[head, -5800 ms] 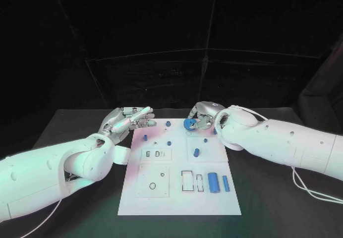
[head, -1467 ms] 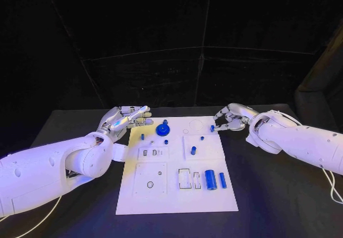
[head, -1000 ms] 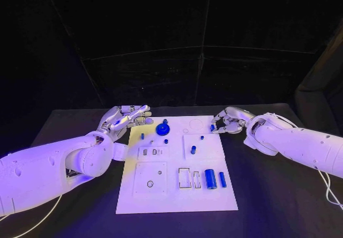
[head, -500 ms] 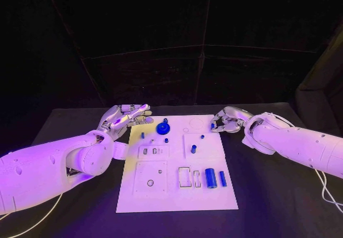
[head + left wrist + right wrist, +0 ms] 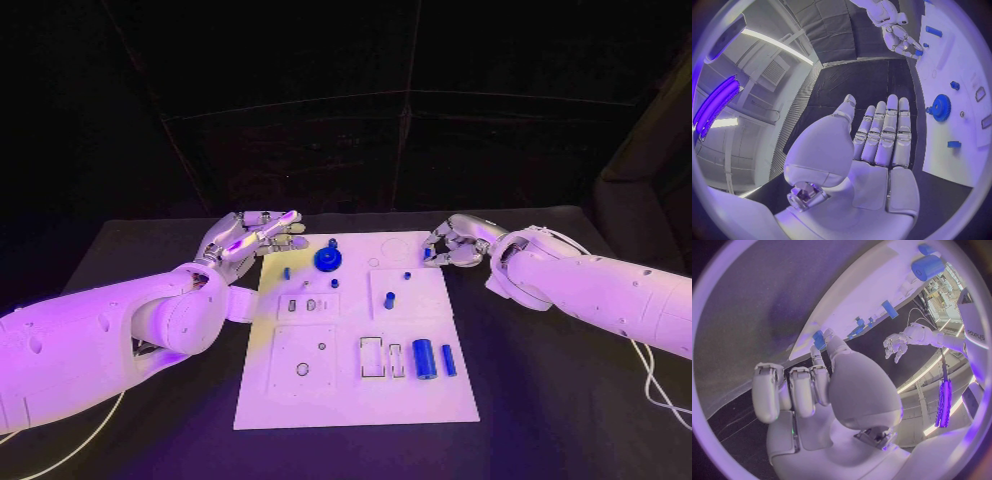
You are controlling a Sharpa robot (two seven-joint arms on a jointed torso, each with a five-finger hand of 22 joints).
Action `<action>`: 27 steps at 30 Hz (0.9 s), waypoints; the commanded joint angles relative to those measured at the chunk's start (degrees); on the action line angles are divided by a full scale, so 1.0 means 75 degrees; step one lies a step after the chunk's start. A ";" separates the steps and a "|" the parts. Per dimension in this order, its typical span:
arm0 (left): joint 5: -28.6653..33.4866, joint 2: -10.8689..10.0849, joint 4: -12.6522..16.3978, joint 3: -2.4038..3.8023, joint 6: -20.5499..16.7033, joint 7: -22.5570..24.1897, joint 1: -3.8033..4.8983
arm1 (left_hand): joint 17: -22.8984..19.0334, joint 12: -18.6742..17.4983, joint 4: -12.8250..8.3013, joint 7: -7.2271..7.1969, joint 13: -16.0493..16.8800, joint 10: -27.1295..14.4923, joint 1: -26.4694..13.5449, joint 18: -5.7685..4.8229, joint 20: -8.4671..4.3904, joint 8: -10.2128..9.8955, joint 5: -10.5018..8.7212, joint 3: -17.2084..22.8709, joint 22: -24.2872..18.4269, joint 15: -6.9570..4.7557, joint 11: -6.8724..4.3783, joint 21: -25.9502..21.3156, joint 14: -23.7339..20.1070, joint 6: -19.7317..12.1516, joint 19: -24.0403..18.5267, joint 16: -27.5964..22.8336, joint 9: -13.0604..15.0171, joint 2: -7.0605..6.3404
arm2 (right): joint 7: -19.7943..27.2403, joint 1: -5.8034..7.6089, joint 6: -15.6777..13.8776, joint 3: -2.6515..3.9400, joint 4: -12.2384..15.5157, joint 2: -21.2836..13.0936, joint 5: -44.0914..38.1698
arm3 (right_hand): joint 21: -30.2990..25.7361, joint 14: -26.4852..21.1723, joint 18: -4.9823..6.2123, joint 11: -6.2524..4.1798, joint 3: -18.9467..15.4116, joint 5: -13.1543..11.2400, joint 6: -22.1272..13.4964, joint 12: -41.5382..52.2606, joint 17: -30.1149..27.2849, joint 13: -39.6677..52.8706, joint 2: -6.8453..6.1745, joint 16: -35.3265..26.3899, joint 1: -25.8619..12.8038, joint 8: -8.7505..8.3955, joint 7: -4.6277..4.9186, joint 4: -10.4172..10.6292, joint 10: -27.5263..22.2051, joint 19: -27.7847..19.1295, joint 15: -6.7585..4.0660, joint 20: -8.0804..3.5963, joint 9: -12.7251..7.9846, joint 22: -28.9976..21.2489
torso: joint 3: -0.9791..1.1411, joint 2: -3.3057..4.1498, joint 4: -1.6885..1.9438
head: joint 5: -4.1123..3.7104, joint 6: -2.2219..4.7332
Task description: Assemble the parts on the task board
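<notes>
The right robot hand (image 5: 451, 243) pinches a small blue peg (image 5: 428, 257) at the task board's (image 5: 353, 400) far right edge, while the left robot hand (image 5: 260, 236) hovers empty, fingers straight, over the bench (image 5: 562, 400) beside the blue gear (image 5: 330, 260). The peg looks stiff, light and probably slippery, so a fingertip pinch across its sides suits it best.

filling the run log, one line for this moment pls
left hand: open, beside task board | right hand: fingers at small blue part | blue gear: on board
</notes>
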 commanded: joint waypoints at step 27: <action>-0.0005 -0.0041 0.0035 0.0004 0.0024 0.0018 0.0009 | 0.0009 -0.0046 -0.0060 0.0026 -0.0011 0.0006 0.0029 0.0053 0.0012 -0.0038 0.0004 0.0018 -0.0010 0.0009 0.0021 -0.0055 0.0029 0.0021 0.0062 -0.0038 -0.0010 0.0063 | -0.0388 0.0027 -0.0768 0.0014 0.1047 -0.0384 0.0450 | 0.0052 0.0616 -0.0049 -0.0286 0.0823 -0.0070 0.0635 0.0057 0.1174 0.1337 0.0557 0.0008 0.0182 0.0227 -0.0235 -0.0350 0.0354 0.0120 -0.0230 -0.0236 -0.0010 0.1018 | -0.0017 -0.0024 -0.0014 | 0.0023 -0.0058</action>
